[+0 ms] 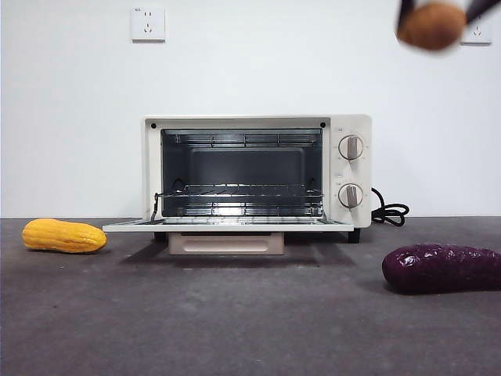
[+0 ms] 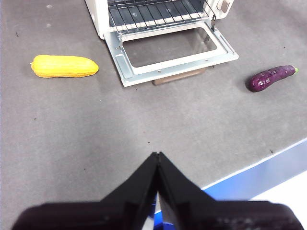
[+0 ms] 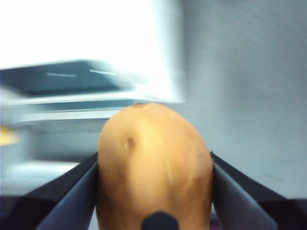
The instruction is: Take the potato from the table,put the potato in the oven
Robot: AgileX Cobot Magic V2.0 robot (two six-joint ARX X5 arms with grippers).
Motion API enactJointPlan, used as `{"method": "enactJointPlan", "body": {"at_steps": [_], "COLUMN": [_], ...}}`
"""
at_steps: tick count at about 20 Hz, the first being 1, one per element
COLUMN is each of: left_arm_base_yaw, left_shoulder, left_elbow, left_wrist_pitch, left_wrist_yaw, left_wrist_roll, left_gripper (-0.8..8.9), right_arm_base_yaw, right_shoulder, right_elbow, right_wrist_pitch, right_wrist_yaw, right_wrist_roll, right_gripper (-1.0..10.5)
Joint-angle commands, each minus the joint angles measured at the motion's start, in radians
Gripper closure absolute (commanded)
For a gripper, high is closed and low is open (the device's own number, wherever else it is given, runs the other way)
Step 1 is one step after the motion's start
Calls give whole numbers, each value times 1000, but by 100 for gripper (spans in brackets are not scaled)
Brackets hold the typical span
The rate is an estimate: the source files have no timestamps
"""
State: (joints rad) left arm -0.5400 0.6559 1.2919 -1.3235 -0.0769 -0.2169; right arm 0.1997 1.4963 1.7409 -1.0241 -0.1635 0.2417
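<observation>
wall: plain white | sockets: two, high | light: even, bright

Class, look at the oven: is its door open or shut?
Open. The oven door lies folded down flat, and the wire rack inside is exposed.

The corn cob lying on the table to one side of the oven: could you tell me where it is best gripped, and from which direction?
Grip the corn cob across its middle, coming down from above with the jaws spanning its narrow width. It lies flat on the table, long and rounded, clear of the oven, so both long flanks look open.
</observation>
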Motion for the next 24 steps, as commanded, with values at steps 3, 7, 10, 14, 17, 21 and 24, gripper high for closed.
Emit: {"method": "enactJointPlan", "body": {"at_steps": [3,7,10,14,17,21,24], "left_arm_base_yaw": [-2,-2,-2,-2,-2,-2,-2], "left_shoulder": [-4,-4,-4,-4,-4,-4,-4], "left_elbow": [-6,-6,-6,-6,-6,-6,-6], "left_wrist_pitch": [3,3,3,3,3,3,3], "left_wrist_yaw": [-13,-24,-29,-29,-39,-105,-108], "left_wrist_roll": [11,19,19,19,25,37,37], "left_gripper": [819,819,819,819,819,819,819], "right_arm_base_yaw": [153,358,439,462,461,461,461], "right_shoulder": [-29,36,120,257,365,467,523], "right_elbow": [-5,-5,-5,-5,-5,-5,-5], "right_wrist_pitch": [22,179,304,351,407,565,664], "right_wrist_yaw": [-144,-6,34,77,88,184,249], "right_wrist_roll": [-81,-97,-96,-89,-85,-89,-96], "right_gripper": [826,825,825,826,825,824,824]}}
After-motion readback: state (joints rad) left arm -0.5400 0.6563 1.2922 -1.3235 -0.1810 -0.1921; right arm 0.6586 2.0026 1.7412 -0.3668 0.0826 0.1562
